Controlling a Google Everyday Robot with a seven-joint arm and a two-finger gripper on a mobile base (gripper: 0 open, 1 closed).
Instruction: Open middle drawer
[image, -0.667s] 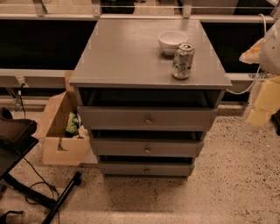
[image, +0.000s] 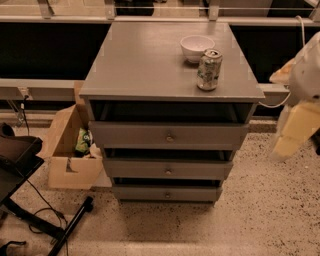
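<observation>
The grey cabinet (image: 150, 65) has three wide drawers stacked in front of me. The middle drawer (image: 135, 169) is the second front, flat, with a small round metal knob (image: 168, 171) at its centre. It sits about in line with the top drawer (image: 130, 135) and the bottom drawer (image: 140, 193), with a dark gap above it. My gripper (image: 295, 131) appears as a blurred pale yellow and white shape at the right edge. It hangs to the right of the cabinet, higher than its top, apart from it and touching nothing.
On the cabinet top stand a white bowl (image: 196, 47) and a drink can (image: 209, 69), on the right, the can near the front edge. An open cardboard box (image: 72, 150) with items sits against the cabinet's left side. A black stand and cables (image: 45, 220) lie at lower left. Speckled floor lies in front.
</observation>
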